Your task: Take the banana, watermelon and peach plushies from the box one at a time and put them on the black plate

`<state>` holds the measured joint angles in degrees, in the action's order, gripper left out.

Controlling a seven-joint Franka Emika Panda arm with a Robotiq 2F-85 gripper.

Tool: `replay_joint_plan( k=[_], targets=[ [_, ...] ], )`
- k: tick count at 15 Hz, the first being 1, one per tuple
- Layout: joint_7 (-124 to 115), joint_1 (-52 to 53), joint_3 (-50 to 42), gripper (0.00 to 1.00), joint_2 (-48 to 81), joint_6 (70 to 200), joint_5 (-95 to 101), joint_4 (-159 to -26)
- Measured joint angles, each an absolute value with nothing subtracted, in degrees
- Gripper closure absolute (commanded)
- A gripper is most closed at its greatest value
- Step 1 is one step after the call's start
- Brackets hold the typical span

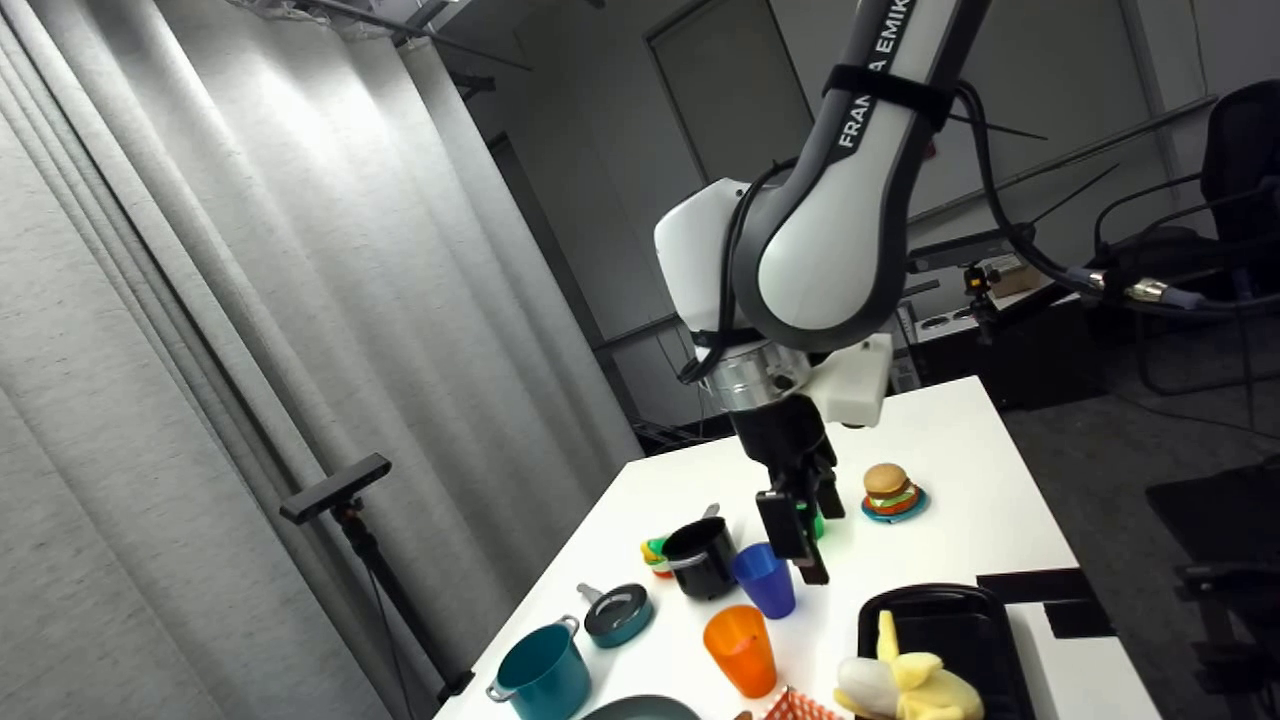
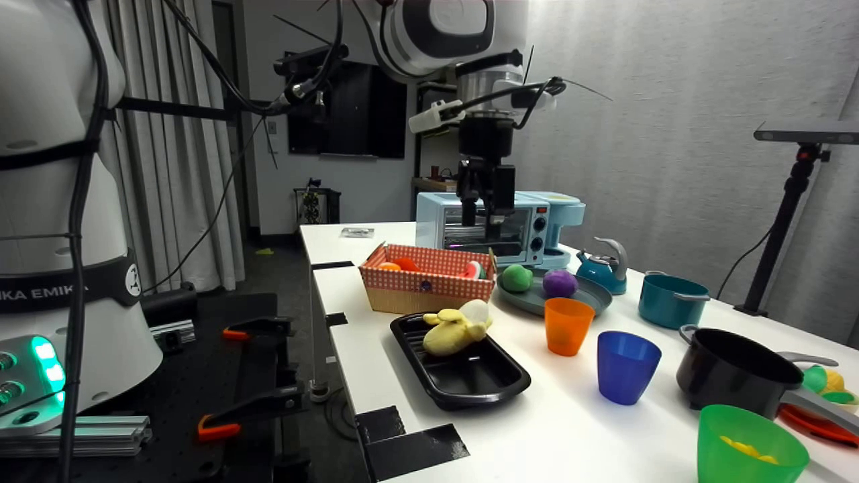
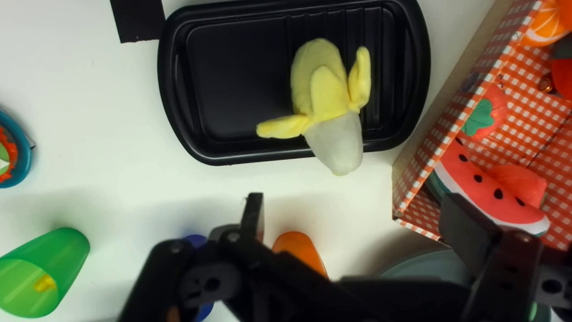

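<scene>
The yellow and white banana plushie [image 3: 324,89] [image 2: 451,333] lies in the black plate [image 3: 241,80] [image 2: 493,379], a deep rectangular tray. Its white tip overhangs the rim. The watermelon plushie [image 3: 480,181] [image 2: 473,270] lies in the red-checked box [image 2: 416,290], whose wall also shows in the wrist view [image 3: 447,129]. A plain coral-red piece [image 3: 520,179] lies against the watermelon; I cannot tell if it is the peach. My gripper [image 3: 357,205] is open and empty, high above the table; it also shows in both exterior views [image 1: 822,545] [image 2: 480,227].
The box also holds a strawberry [image 3: 489,112] and an orange [image 3: 547,24]. A grey plate [image 2: 594,295] with green and purple items stands beside it. Orange [image 2: 567,325], blue [image 2: 627,369] and green [image 2: 748,446] cups, pots and a light-blue toaster oven [image 2: 486,228] stand around.
</scene>
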<state>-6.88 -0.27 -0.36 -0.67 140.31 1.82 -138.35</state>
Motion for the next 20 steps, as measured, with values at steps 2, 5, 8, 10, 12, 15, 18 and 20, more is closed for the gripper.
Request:
replay_joint_plan(
  k=[2,5,8,10,12,15,18,20],
  targets=[
    [-6.84,0.04,0.31,0.00,-0.67,140.31,2.06,-138.07],
    [-6.73,0.85,1.54,0.00,-0.66,140.31,2.71,-137.36],
    [-5.90,1.84,2.86,0.00,-0.53,140.31,3.56,-136.45],
    [-4.85,2.55,3.60,0.00,-0.30,140.31,4.41,-135.75],
    [-3.27,3.15,4.25,0.00,0.16,140.31,5.05,-134.89],
    [0.73,4.09,4.96,0.00,1.28,140.31,5.32,-133.44],
    [5.10,4.71,5.68,0.00,2.75,140.31,5.39,-132.03],
    [7.73,5.18,6.02,0.00,3.87,140.31,5.41,-131.16]
  ],
)
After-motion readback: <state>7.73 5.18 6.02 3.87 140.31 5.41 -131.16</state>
